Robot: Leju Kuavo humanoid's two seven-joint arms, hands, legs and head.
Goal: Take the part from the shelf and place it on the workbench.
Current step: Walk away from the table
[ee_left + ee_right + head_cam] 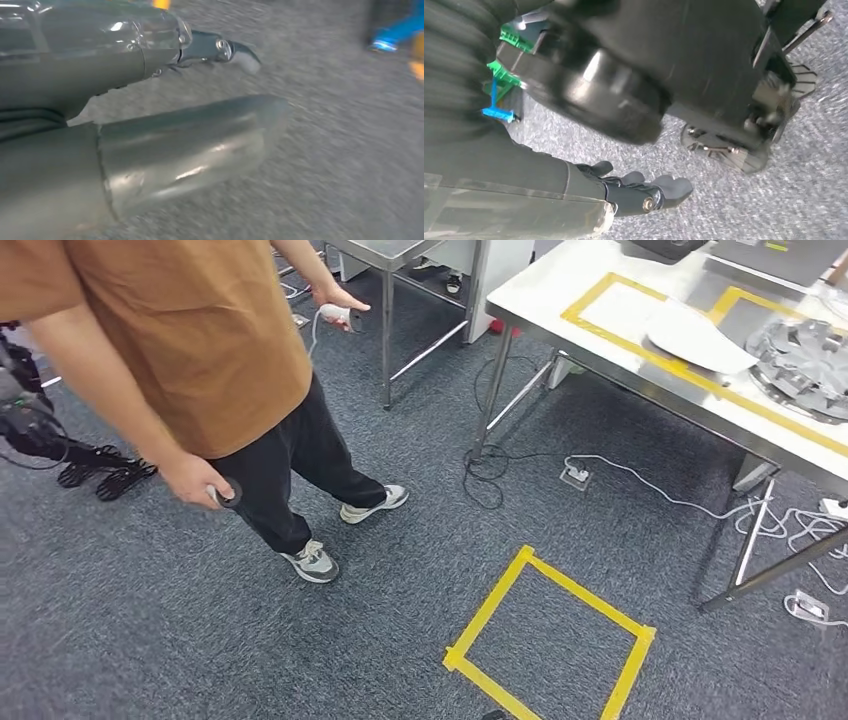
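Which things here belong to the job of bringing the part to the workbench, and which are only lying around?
Belong to the job:
- workbench, marked with yellow tape
- grey metal part lying on it
- left hand and right hand, both holding nothing

Only lying around:
- white plate-like piece on the workbench
- yellow tape square on the carpet
- cables under the bench
- person standing near
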